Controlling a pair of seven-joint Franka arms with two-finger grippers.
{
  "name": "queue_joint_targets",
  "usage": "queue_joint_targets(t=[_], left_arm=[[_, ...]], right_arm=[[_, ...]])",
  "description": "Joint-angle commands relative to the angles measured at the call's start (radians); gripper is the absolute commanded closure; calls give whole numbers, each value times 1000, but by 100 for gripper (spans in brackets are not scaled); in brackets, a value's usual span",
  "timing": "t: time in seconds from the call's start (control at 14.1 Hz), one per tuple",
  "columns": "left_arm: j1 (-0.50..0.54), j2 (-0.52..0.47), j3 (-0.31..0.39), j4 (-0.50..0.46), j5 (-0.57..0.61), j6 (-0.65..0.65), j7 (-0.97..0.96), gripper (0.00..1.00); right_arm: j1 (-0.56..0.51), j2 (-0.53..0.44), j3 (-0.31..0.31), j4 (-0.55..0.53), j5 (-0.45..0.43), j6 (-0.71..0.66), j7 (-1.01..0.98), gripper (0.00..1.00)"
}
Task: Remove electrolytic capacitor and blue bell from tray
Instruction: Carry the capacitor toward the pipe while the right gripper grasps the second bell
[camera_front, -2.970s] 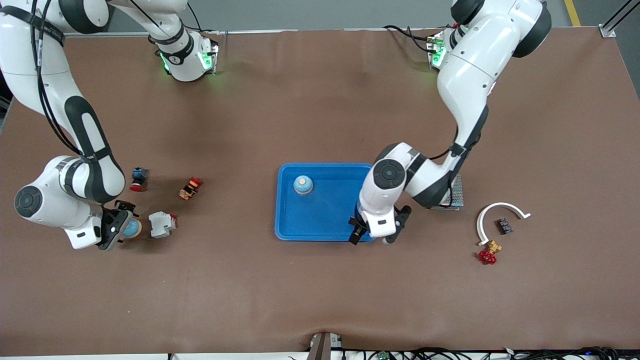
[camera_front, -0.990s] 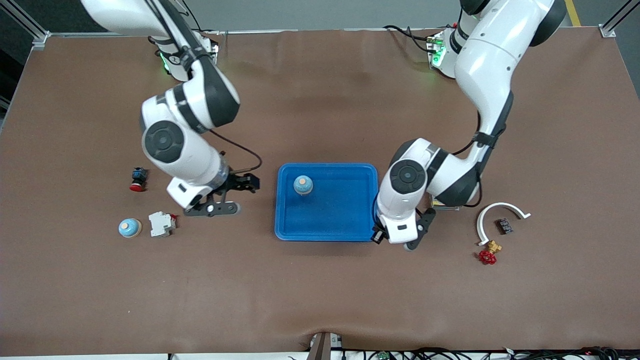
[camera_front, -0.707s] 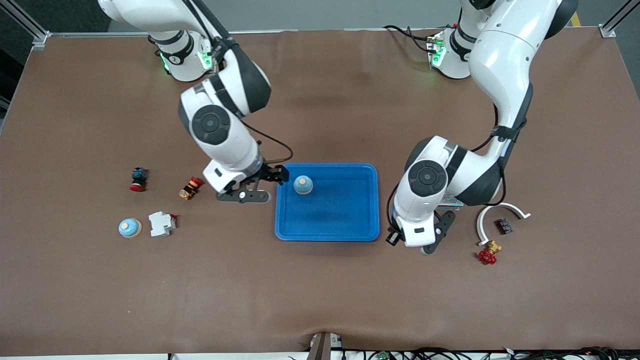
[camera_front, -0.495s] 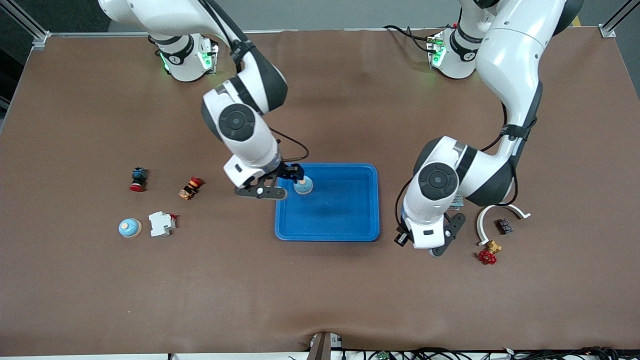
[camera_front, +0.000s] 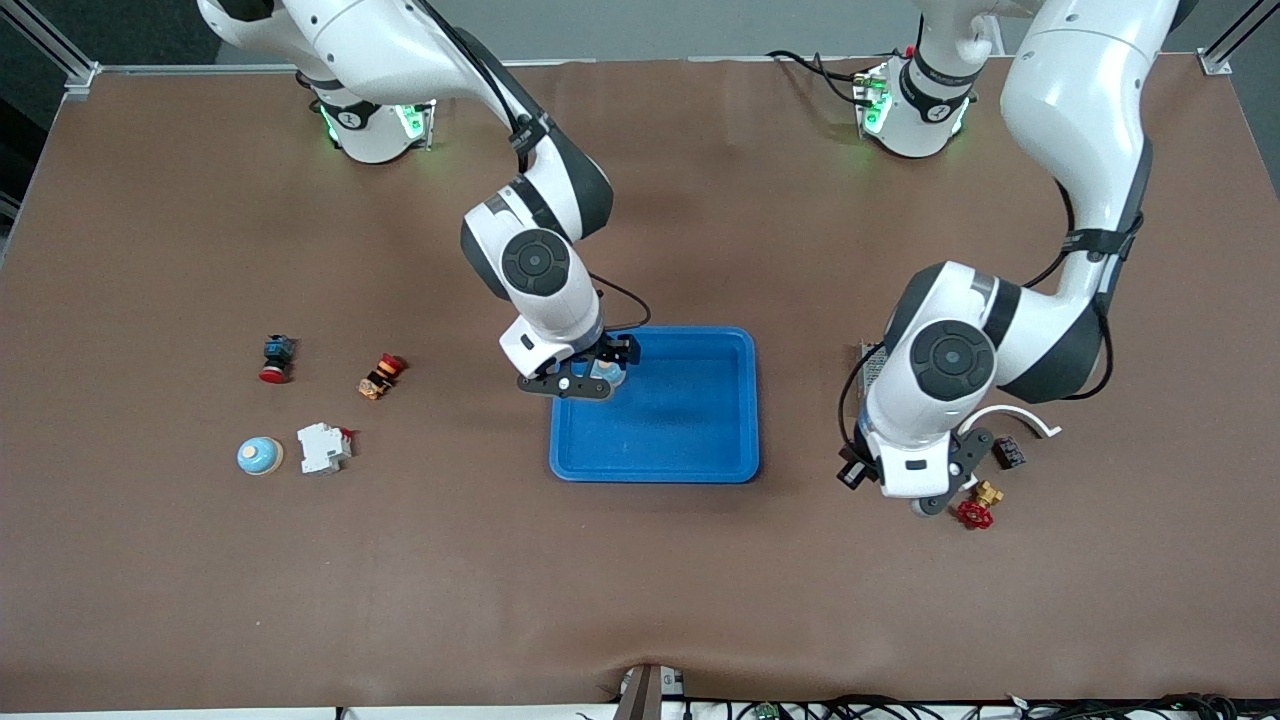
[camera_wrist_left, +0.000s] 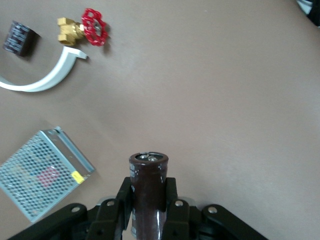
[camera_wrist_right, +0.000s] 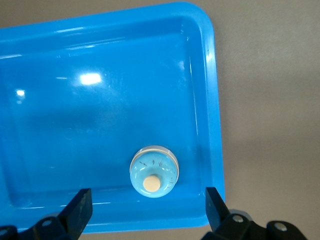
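Brown covering spreads over the whole surface (camera_front: 640, 580) in the front view, where the blue tray (camera_front: 700, 440) sits mid-frame; the right claw (camera_front: 590, 375) hangs over its upper-left corner, hiding most of the blue bell (camera_front: 605, 374). At lower right, the left claw (camera_front: 905, 480) is clear of the tray. Its wrist view shows the electrolytic capacitor (camera_wrist_left: 148, 192) pinched upright at bottom centre. From the right wrist, the spread fingers (camera_wrist_right: 80, 207) straddle the bell just below mid-frame, directly beneath, dome up.

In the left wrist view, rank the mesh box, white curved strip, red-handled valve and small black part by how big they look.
1. Mesh box, though it sits closest to the camera.
2. White curved strip: long but thin.
3. Red-handled valve.
4. Small black part, near the picture's edge, close to the valve and unsure.
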Motion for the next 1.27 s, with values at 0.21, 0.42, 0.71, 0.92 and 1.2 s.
queue_joint_targets(t=[0.21, 0.42, 0.71, 0.92, 1.2], left_arm=[[118, -126, -85, -164, -18, -33, 94, 100], [233, -142, -189, -244, -18, -33, 106, 100], [272, -145, -211, -360, -14, -31, 125, 100], [305, -163, -209, -423, -3, -31, 169, 100], [382, -232, -209, -499, -1, -33, 316, 100]], right_arm=[[36, 39, -14, 3, -3, 24, 14, 0], [58, 66, -14, -7, -3, 62, 14, 0], [70, 97, -16, -9, -5, 78, 12, 0], [68, 115, -16, -9, -23, 79, 12, 0], [70, 134, -16, -9, -26, 99, 12, 0]])
